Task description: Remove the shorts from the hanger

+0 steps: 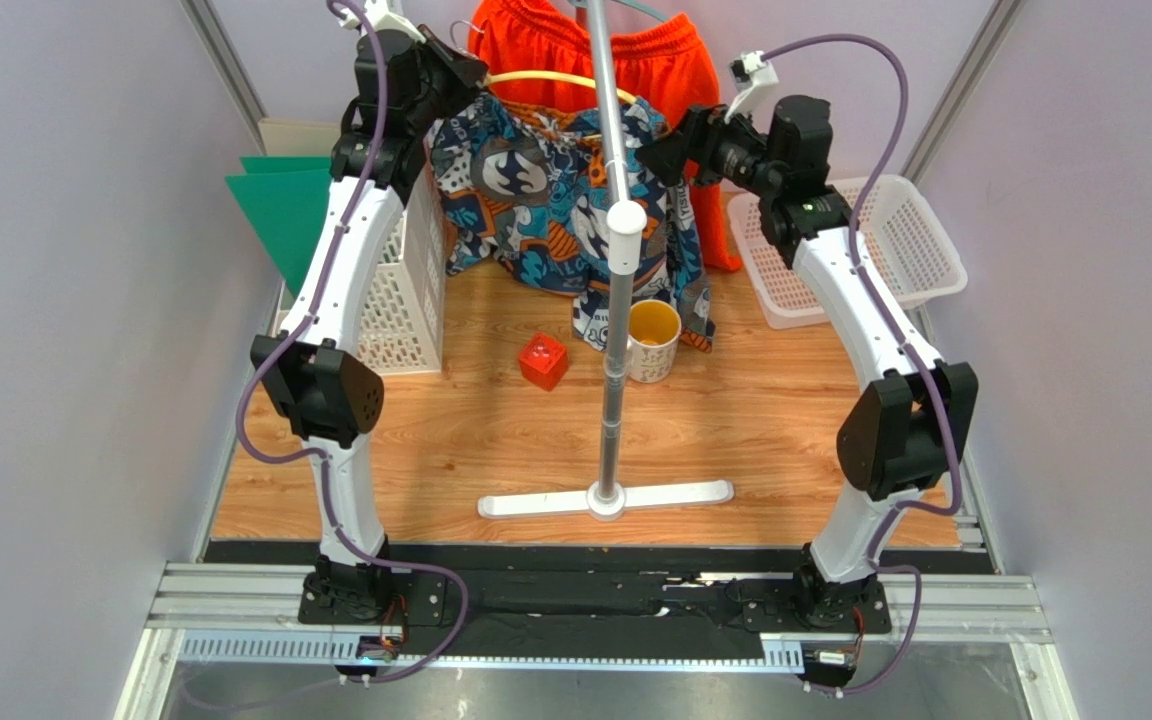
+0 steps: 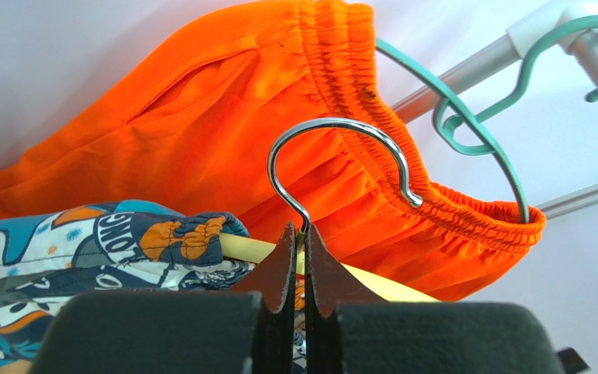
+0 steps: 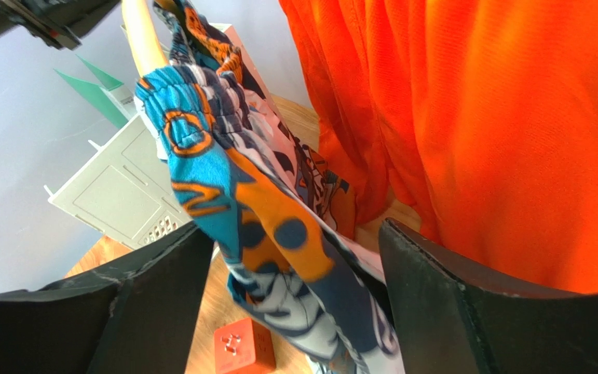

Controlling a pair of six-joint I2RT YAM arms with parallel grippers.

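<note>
Perhaps "ONG" on printed shorts point(image 2: 60, 265)

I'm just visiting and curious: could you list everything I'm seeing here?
printed shorts: one, blue-white-black-orange, on yellow hanger
orange shorts: one, orange, on teal hanger behind
clothes stand: one, silver-white, table middle
mug: one, white, yellow inside, by stand
red cube: one, red, beside mug
left basket, right basket: two, white, table sides
green sheets: two, green, far left
left gripper: one, black, shut on yellow hanger
right gripper: one, black, open around printed shorts
</note>
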